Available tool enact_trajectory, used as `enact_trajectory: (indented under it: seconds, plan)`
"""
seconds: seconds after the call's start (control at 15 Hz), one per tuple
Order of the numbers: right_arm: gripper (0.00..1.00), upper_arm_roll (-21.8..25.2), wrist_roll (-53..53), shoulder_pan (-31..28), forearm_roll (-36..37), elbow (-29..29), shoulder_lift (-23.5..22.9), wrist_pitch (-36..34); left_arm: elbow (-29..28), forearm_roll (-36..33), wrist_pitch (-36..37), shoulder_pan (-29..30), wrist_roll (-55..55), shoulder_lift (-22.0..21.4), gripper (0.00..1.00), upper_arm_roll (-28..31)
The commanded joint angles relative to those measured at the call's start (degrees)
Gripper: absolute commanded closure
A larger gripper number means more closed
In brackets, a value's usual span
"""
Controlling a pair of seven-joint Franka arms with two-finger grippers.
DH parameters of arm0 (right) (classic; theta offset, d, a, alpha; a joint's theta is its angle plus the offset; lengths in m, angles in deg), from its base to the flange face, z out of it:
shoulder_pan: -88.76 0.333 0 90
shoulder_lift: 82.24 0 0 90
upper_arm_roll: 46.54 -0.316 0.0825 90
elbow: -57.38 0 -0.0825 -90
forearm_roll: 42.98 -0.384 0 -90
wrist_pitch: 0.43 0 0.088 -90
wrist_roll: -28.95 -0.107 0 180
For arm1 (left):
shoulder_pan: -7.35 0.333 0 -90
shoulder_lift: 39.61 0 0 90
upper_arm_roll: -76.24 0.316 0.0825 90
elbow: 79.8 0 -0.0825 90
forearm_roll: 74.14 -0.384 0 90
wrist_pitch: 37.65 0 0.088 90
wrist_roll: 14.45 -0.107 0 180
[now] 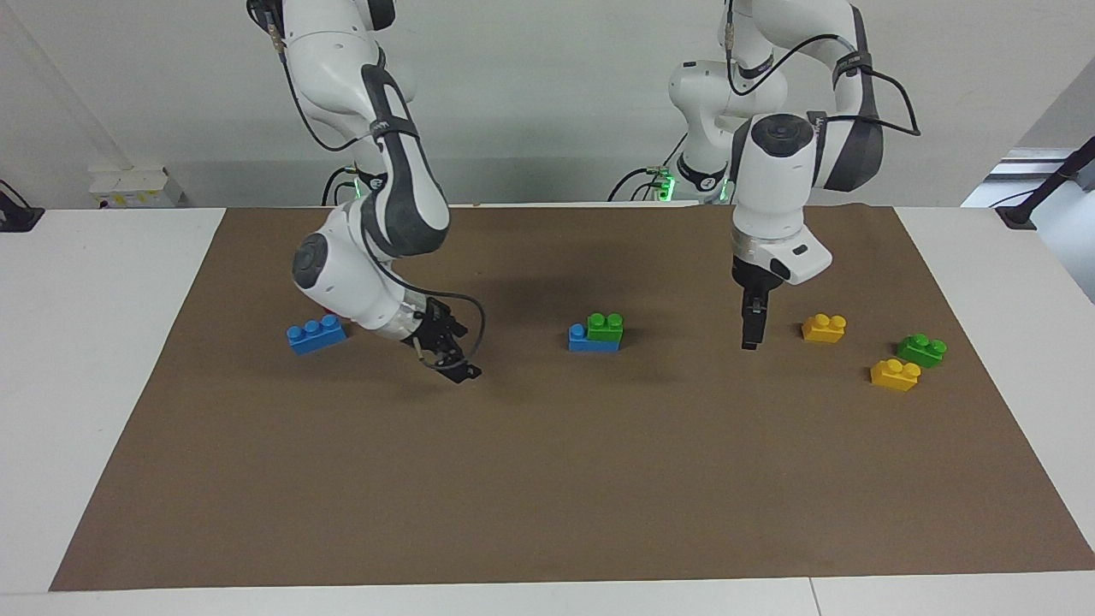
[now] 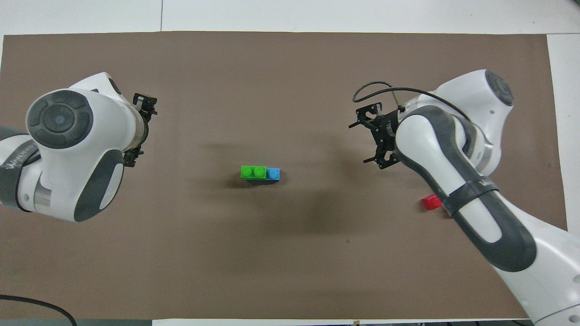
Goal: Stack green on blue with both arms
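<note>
1 green brick atop blue brick, midway between both end effectors.

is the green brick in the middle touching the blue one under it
Touching. In the facing view the green brick sits directly on the blue brick with no gap; the overhead view shows it covering two studs, one blue stud exposed. Both tools are away from the stack.
</note>
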Motion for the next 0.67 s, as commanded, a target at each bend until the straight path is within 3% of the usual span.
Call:
enact_trajectory:
  seconds: [0.0,0.27,0.6]
  plan:
    - [0.00,-0.68,12.89,-4.86,8.44,-2.41,3.59,-7.78,2.49,1.46,2.77,3.90,-12.47,-0.12,0.00,-0.65]
    - [0.00,-0.68,29.07,-8.21,16.81,-8.47,6.14,-17.80,8.02,6.46,7.77,9.26,-35.30,0.06,0.00,-0.56]
    - [0.00,-0.95,46.23,-7.33,28.25,-9.10,15.89,-23.80,15.23,10.32,17.44,13.49,-61.42,-0.03,0.00,-0.38]
